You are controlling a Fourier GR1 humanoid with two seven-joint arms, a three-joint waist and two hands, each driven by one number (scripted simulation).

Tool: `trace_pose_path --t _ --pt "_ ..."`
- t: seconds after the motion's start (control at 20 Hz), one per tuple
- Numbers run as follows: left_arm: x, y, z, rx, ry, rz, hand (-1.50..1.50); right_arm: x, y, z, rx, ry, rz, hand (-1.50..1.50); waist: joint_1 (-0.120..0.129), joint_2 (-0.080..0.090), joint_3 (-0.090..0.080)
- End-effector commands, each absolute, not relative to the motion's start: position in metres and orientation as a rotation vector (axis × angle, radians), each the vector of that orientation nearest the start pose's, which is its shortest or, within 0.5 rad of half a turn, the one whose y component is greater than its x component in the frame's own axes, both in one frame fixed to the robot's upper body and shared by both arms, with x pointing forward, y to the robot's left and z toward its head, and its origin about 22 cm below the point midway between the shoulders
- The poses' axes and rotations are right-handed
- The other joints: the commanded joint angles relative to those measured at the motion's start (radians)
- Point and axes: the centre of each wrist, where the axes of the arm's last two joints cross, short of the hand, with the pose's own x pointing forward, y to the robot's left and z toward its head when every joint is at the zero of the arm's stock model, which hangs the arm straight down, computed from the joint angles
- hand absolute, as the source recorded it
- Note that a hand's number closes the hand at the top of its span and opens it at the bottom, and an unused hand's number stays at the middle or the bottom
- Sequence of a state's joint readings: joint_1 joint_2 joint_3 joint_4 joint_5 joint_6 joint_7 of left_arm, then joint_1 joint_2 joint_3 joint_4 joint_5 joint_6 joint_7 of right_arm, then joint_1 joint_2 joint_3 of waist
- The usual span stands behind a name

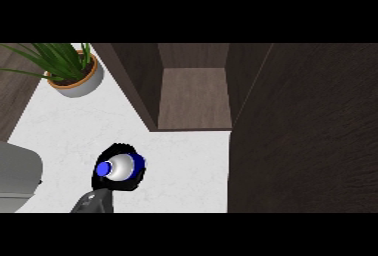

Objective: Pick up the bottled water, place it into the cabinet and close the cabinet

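Left hand (118, 182) fingers curled round bottle (118, 167); keep it upright, lift far-right into open cabinet (193, 95) w/o clipping door (306, 125).

The cabinet (193, 95) stands open at the counter's (184, 165) far edge, its door (303, 135) swung out along the right side. A potted plant (74, 75) sits in the far left corner. The bottled water (118, 167), held in the left hand (124, 186), is near the front edge, left of the door.
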State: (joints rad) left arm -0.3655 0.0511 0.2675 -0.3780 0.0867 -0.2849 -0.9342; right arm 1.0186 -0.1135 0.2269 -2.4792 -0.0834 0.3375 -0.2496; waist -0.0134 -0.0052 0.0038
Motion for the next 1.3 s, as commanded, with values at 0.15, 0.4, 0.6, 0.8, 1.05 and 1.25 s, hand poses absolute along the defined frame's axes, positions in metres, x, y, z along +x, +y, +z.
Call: trace_pose_path --t 0.15,0.4,0.6,0.8,1.05,1.25 --pt "0.244 0.216 -0.167 -0.307 -1.687 0.339 1.5 0.024 -0.243 0.113 0.201 -1.806 0.084 -1.5 -0.005 -0.004 -0.004" --pt "0.283 0.191 -0.131 -0.369 -1.682 0.268 1.5 0.034 -0.24 0.122 0.215 -1.819 0.108 -1.5 0.008 -0.003 -0.003" --pt "0.305 0.171 -0.097 -0.341 -1.686 0.265 1.5 0.028 -0.242 0.123 0.191 -1.805 0.096 -1.5 0.004 -0.004 -0.003" --pt "0.312 0.142 -0.067 -0.25 -1.764 0.153 1.5 0.034 -0.239 0.117 0.202 -1.808 0.076 -1.5 0.009 -0.003 -0.003" --pt "0.324 0.111 -0.029 -0.235 -1.761 0.12 1.5 0.028 -0.251 0.123 0.214 -1.829 0.078 -1.5 -0.002 -0.001 -0.003" --pt "0.336 0.088 -0.013 -0.174 -1.763 0.086 1.5 0.032 -0.254 0.117 0.2 -1.84 0.061 -1.5 -0.011 0.005 -0.004"
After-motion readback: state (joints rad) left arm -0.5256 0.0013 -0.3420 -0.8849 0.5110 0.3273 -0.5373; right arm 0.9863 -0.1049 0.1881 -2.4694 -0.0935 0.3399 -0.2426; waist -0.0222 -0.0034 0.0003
